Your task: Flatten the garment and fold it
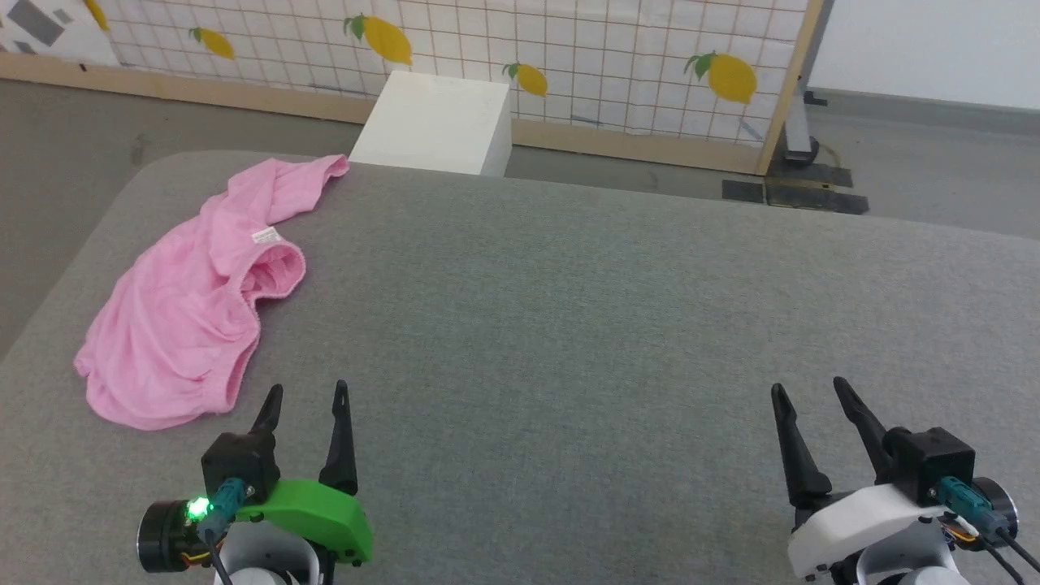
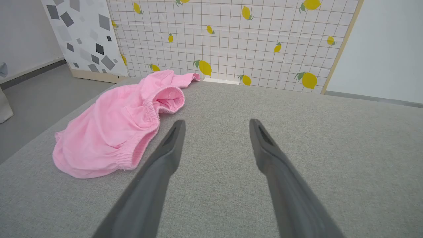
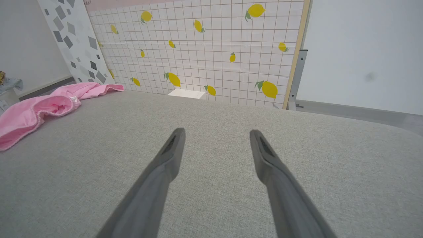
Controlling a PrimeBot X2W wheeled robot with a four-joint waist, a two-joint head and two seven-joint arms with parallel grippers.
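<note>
The garment is lying crumpled at the far left of the grey padded surface, its white label facing up. The left gripper is hovering just short of the near hem and the right gripper is sitting well apart to the right, both with fingers spread wide and holding nothing. The reach looks like the step in hand: the left should be pinching the gathered hem — one layer only — while the right is crossing to the far end, drawing the cloth flat instead of bunching it.

Garment leftward; bare cushion elsewhere
</note>
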